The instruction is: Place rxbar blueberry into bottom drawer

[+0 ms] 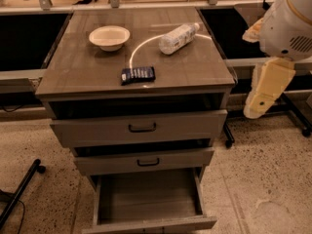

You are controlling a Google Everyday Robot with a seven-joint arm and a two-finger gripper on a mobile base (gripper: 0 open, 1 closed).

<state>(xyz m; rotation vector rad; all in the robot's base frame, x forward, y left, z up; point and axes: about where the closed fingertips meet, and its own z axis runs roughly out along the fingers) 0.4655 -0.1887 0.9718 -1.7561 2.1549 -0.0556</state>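
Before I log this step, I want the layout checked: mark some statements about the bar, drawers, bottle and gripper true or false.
1. The rxbar blueberry lies on the cabinet top. True.
2. The bottom drawer is shut. False: it is pulled open.
3. The bottle stands upright. False: it lies on its side.
4. The gripper hangs right of the cabinet top, apart from the bar. True.
5. The bowl is on the cabinet top. True.

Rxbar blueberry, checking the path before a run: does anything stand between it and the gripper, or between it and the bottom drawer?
Nothing visible does. The rxbar blueberry lies near the cabinet top's front edge; the gripper hangs beyond the cabinet's right side. The bottom drawer is pulled out past the two upper drawers.
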